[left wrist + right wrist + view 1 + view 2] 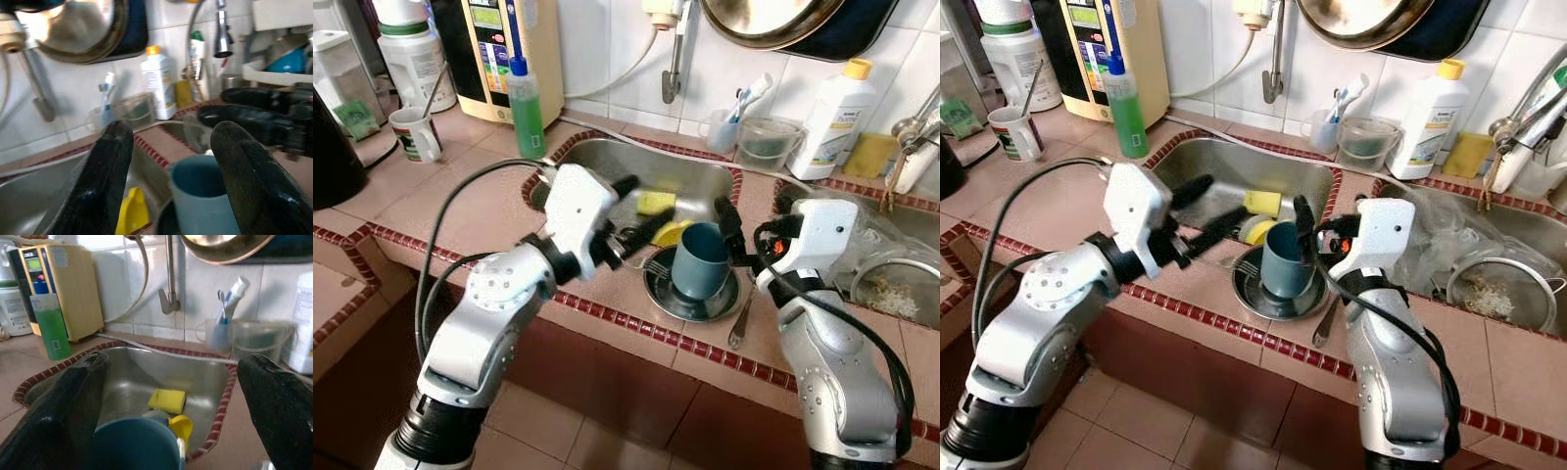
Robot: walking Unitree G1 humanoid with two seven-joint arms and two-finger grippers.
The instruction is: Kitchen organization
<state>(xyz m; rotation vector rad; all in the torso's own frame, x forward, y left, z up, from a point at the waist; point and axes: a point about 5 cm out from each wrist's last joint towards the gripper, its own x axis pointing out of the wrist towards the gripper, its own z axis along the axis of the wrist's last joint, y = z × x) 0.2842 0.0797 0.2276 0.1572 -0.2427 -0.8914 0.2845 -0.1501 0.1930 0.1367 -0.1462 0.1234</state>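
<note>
**Two end effectors close on the blue cup**

While we look through the left eye view, we see the blue cup [701,259] standing upright on a dark round plate [658,290] at the front edge of the tiled bench [460,201], just before the steel sink [607,162]. The left end effector [636,211] is spread, with its lower finger near the cup's left side, and the right end effector [729,230] is near the cup's right side. A fork [651,264] lies on the plate beside the cup.

In the right eye view, a finger [1303,227] of the right end effector stands against the cup's rim; whether it touches we cannot tell.

In the left wrist view, both fingers [105,161] are wide apart, with the cup low between them.

In the right wrist view, the right end effector is also spread, and the cup sits between its fingers, before a yellow sponge [167,400] in the sink.

We judge that the danger is a tip-over: the cup stands on a loose plate near the edge, so a push from one side can slide both off the bench. The two end effectors may also collide.
</note>
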